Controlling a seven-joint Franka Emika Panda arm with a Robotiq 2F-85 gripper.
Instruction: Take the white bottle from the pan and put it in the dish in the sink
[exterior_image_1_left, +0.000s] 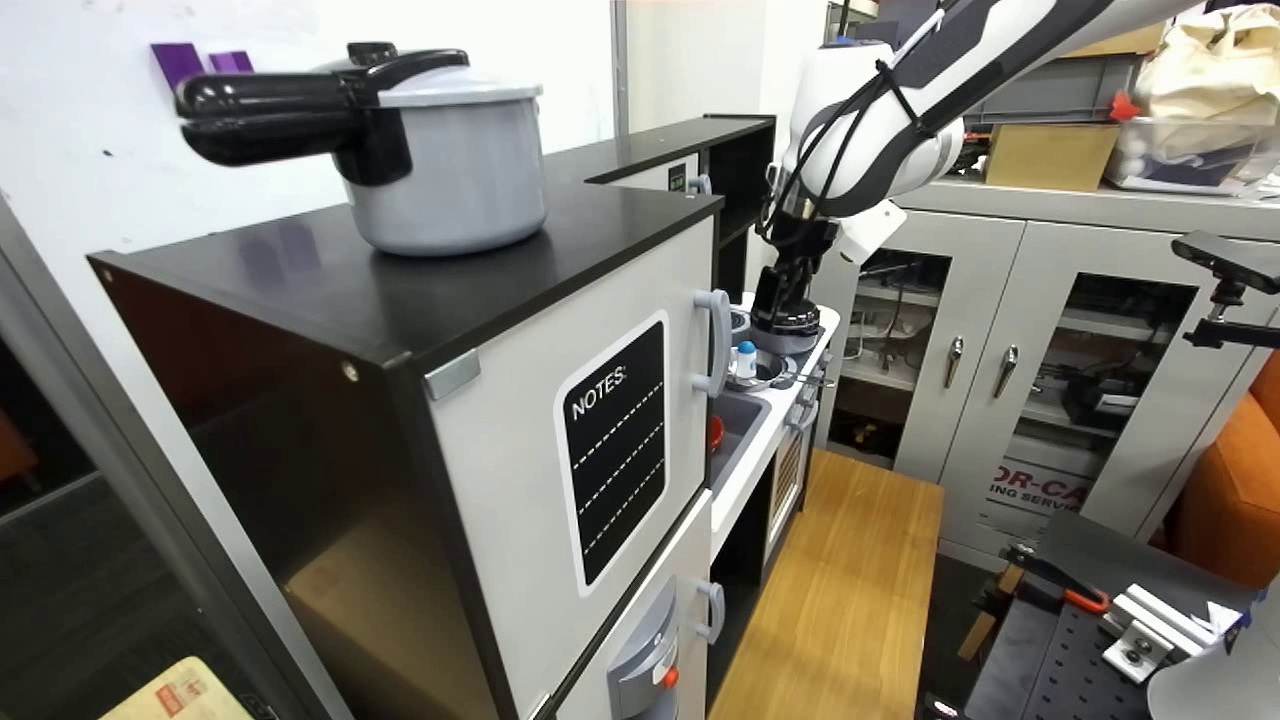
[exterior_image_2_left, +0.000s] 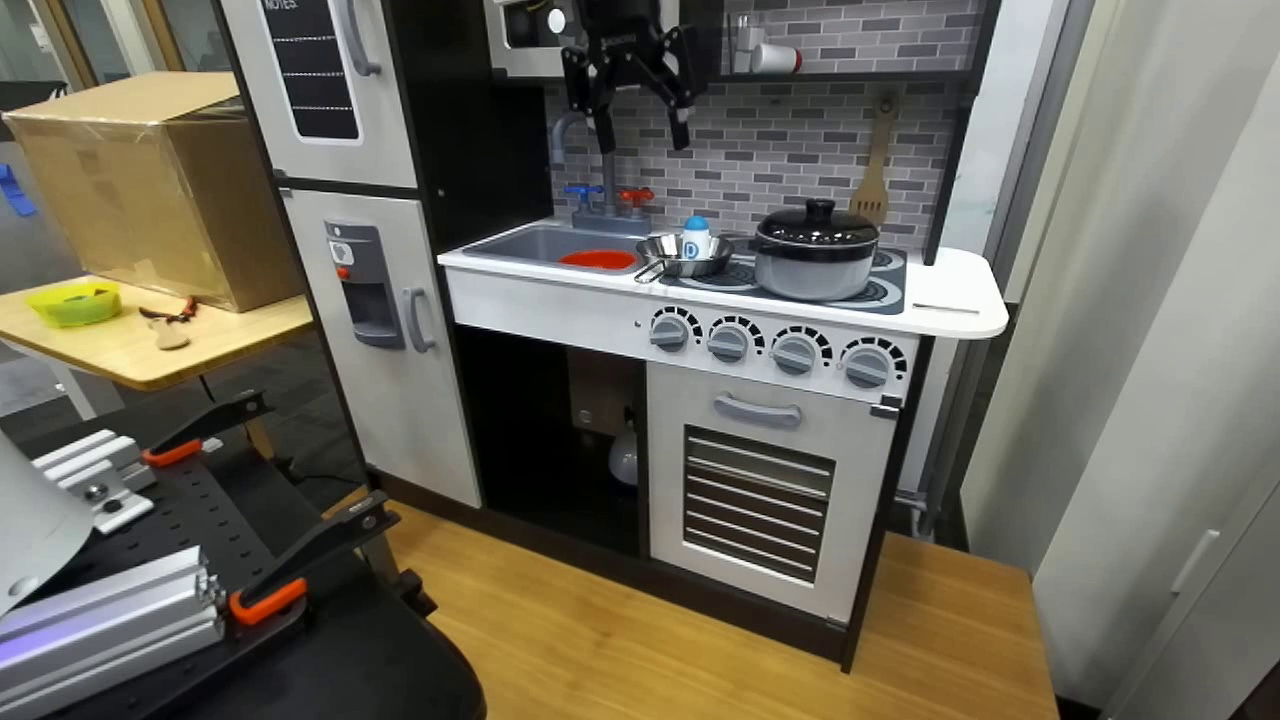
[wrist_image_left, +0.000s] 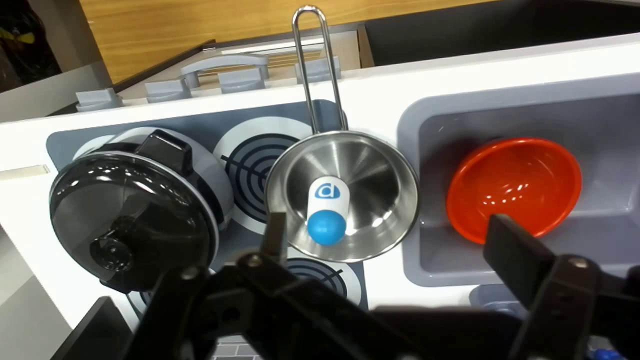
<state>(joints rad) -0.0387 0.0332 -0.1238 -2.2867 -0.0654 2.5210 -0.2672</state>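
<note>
A grey cabinet (exterior_image_1_left: 985, 400) is showing 2 windowed doors (exterior_image_1_left: 985, 280) beyond a wooden platform (exterior_image_1_left: 860, 560); brick-patterned panelling (exterior_image_2_left: 790, 165) is backing the counter (exterior_image_2_left: 955, 285).

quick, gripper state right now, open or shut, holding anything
Gripper: open, holding nothing; the white bottle stands in the pan, apart from the fingers.

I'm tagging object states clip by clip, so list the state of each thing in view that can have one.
Gripper: open, holding nothing
White bottle: upright in the pan
Pan: right way up, bottle inside
Red dish: in the sink, no contents visible
Black-lidded pot: covered
Big grey pot: covered
Oven door: shut
Upper fridge door: shut
Lower fridge door: shut
</note>
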